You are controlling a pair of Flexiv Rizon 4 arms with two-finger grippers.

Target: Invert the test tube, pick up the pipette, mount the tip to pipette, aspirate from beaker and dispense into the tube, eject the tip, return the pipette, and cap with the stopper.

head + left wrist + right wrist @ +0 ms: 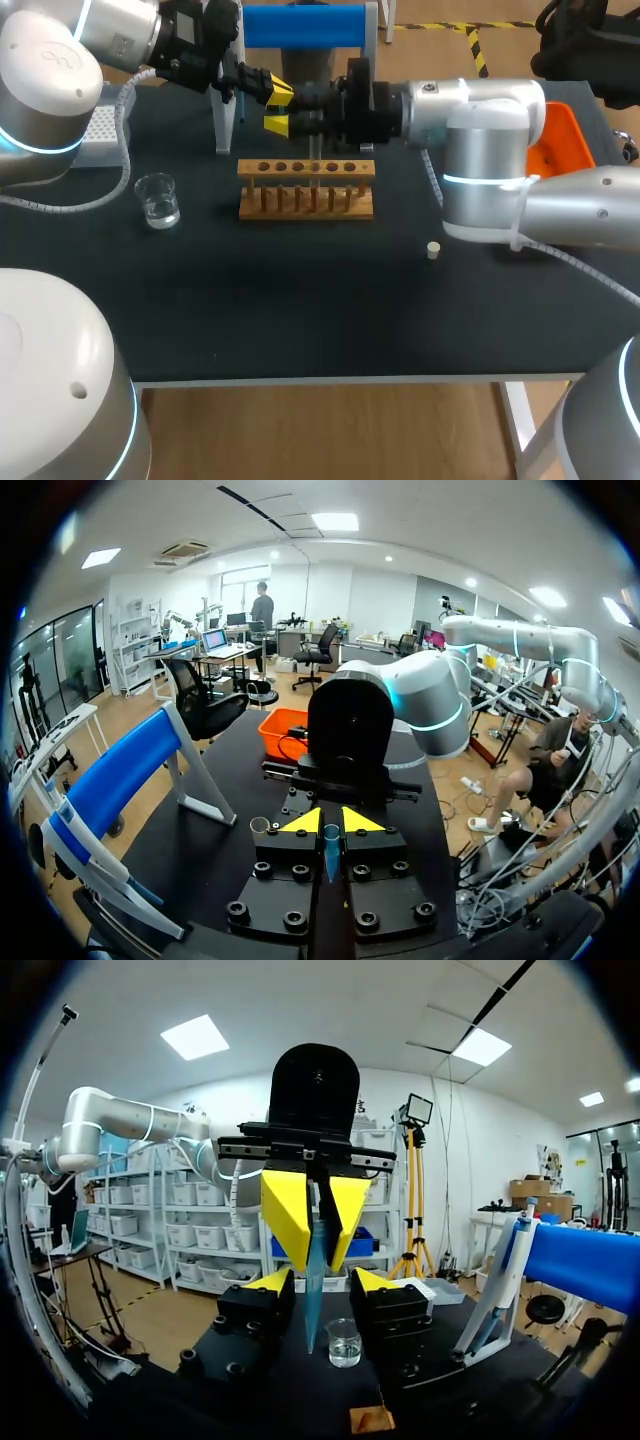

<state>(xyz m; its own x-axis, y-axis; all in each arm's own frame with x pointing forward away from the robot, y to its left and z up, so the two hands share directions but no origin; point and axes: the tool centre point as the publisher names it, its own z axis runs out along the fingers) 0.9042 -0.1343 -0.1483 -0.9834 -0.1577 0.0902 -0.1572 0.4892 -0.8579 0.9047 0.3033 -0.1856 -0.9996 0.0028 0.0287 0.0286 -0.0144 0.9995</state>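
Observation:
Over the far side of the table, my left gripper (280, 92) (330, 822) is shut on a pale blue, pointed test tube (313, 1295) (331, 855). Its yellow tips pinch the tube near the upper end and the tube hangs down. My right gripper (278, 125) (320, 1282) faces it head on. Its two fingers stand on either side of the tube with a gap on each side, so it is open. A wooden tube rack (306, 188) stands just below the two grippers. The glass beaker (158, 200) (344, 1343) is left of the rack, and the small stopper (433, 250) lies to the rack's right.
A blue-topped pipette stand (303, 25) (120, 770) rises behind the rack. A tip box (100, 125) sits at the far left under my left arm. An orange bin (560, 140) is at the far right. My right arm (430, 695) stretches across the table's back.

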